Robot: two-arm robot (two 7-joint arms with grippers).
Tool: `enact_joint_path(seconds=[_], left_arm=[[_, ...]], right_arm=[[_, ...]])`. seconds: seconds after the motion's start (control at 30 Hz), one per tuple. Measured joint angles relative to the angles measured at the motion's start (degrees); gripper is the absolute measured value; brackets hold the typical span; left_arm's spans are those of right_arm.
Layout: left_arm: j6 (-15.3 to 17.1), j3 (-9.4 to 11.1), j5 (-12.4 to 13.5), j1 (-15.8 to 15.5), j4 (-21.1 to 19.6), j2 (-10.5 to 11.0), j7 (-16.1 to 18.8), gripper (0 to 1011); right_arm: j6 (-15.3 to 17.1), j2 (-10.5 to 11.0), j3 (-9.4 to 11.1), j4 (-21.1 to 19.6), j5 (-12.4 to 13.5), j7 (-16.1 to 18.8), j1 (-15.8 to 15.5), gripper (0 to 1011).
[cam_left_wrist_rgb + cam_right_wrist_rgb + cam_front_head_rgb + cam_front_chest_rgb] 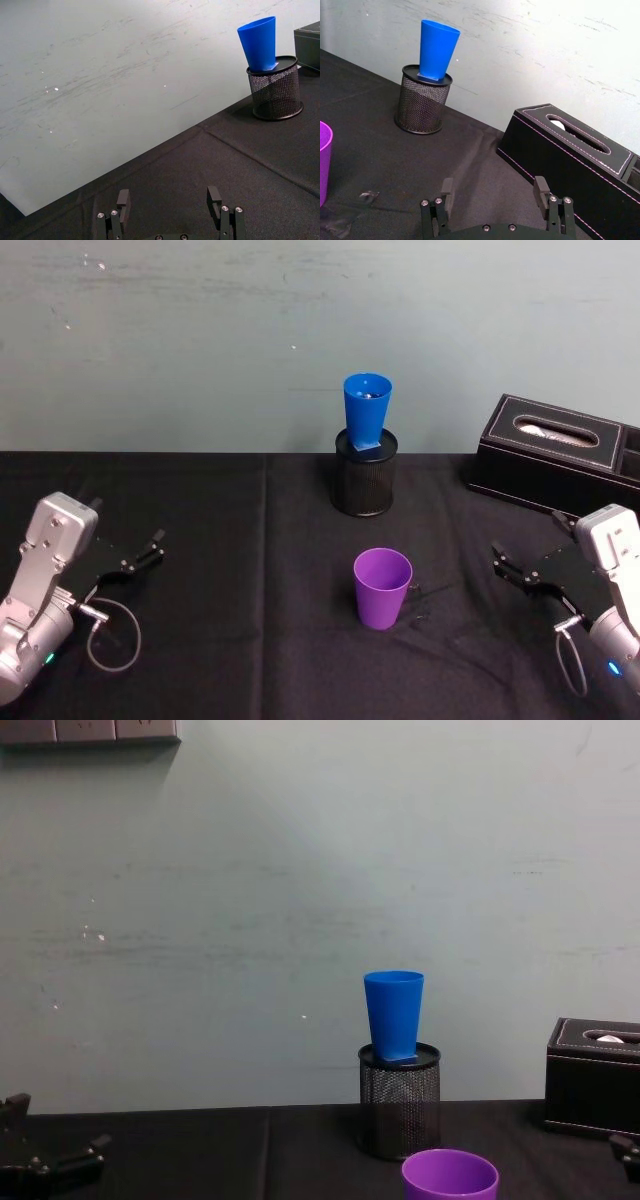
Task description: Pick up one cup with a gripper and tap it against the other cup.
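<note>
**A:** Which step are we on?

**B:** The very first one, since nothing is held yet. The purple cup (383, 587) stands upright mid-worktop (250, 640). The blue cup (367, 412) is at its 12 o'clock, perched in the top of the holder (364, 485).

**A:** And our grippers?

**B:** Both are spread and empty. The left gripper (140, 552) is at the purple cup's 9 o'clock, and the right gripper (503, 565) is at 3 o'clock, somewhat nearer.

**A:** What next?

**B:** We reckon one gripper reaches in, closes on the purple cup and lifts it. The blue cup sits raised, so we tap gently or it may topple.
</note>
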Motion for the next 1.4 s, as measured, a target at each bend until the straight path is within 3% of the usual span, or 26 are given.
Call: enact_joint_path(seconds=[1.4], left_arm=[[0.0, 0.0, 0.0, 0.0, 0.0, 0.0, 0.0, 1005]], right_arm=[[0.0, 0.0, 0.0, 0.0, 0.0, 0.0, 0.0, 1003]])
